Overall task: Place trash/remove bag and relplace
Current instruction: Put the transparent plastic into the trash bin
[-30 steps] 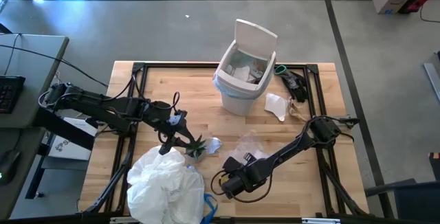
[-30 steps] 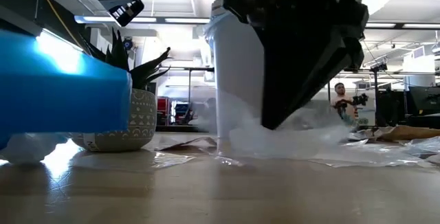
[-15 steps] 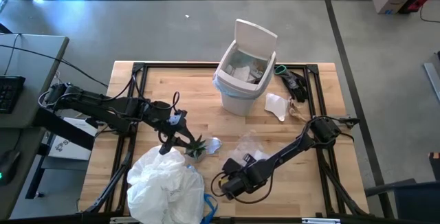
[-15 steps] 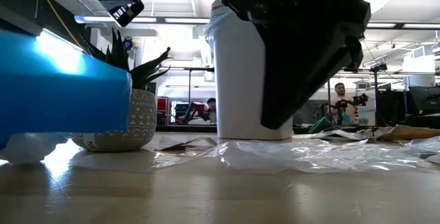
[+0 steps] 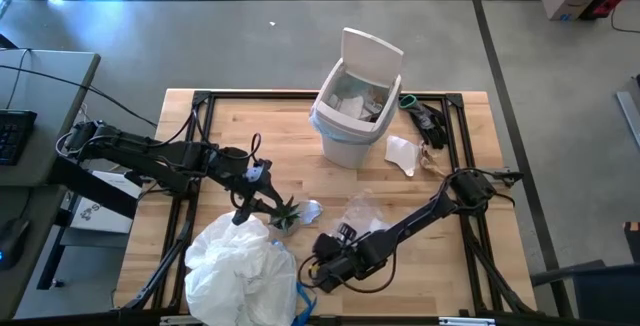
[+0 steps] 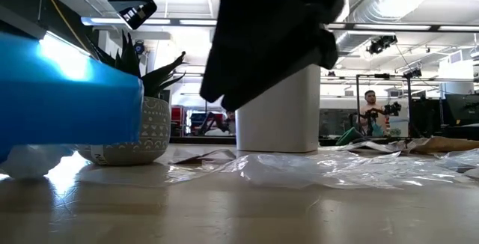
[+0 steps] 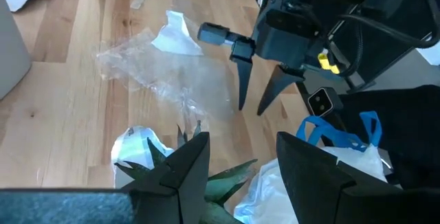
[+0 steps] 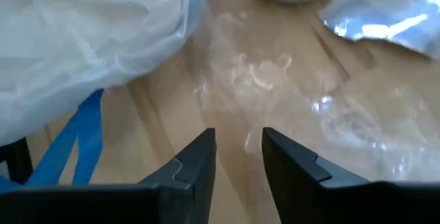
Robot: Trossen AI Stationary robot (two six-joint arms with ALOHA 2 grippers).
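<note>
The white bin (image 5: pixel 345 136) stands at the table's far middle, lid up, lined with the light-blue bag (image 5: pixel 322 116) and holding trash (image 5: pixel 360 101). A clear crinkled wrapper (image 5: pixel 362 209) lies flat on the table, and a white paper scrap (image 5: pixel 402 154) lies right of the bin. My right gripper (image 5: pixel 312 269) hangs open near the front edge, pointing down just above the wood (image 8: pixel 238 133), with nothing between its fingers. My left gripper (image 5: pixel 268 204) is open above the small potted plant (image 5: pixel 285 213). The plant's leaves rise below the fingers (image 7: pixel 242 141), and its pot rests on the table (image 6: pixel 138 139).
A full white bag (image 5: pixel 235 271) with a blue drawstring (image 7: pixel 337 131) lies at the front left, close to my right gripper. A small white-blue scrap (image 5: pixel 312 209) lies beside the plant. Dark cables with a green ring (image 5: pixel 422 118) sit at the far right. A person stands in the room behind (image 6: pixel 370 109).
The clear wrapper bulged up under my right gripper a second ago and now lies flat on the table. Afterwards my right gripper tipped and swung a little toward the table's left, toward the full white bag.
</note>
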